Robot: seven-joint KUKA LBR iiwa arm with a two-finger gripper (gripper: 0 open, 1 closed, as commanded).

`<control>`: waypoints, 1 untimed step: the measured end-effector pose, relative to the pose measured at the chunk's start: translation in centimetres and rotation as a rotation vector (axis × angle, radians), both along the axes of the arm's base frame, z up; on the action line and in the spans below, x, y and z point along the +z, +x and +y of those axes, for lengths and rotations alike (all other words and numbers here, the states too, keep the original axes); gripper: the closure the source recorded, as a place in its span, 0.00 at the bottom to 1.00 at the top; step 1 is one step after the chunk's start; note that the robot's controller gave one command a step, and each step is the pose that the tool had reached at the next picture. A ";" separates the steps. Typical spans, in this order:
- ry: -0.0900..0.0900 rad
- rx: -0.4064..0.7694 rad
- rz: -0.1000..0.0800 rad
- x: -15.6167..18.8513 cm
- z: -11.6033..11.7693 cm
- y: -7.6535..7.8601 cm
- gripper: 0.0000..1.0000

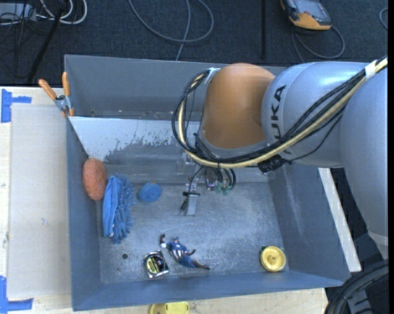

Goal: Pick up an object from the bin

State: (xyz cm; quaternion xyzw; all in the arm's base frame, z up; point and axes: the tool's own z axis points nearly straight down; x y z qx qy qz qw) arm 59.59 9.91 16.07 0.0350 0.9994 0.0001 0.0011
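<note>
My gripper (188,205) hangs below the orange wrist cover over the middle of the bin floor, with nothing seen in it. Closest to it is a small blue rounded lump (149,192), a short way to its left and apart from it. Beyond that lump, a blue fringed cloth-like thing (116,207) lies lengthwise by the left wall. Below the gripper, near the front wall, lies a small blue and dark figure (183,253).
An orange-brown oval thing (94,178) rests against the left wall above the blue cloth. A small yellow and black tape measure (155,265) sits beside the figure at the front. A yellow round disc (272,258) lies in the front right corner. The arm covers the bin's upper right.
</note>
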 end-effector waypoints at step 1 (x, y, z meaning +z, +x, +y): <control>0.000 0.044 0.008 -1.8 2.3 0.5 0.00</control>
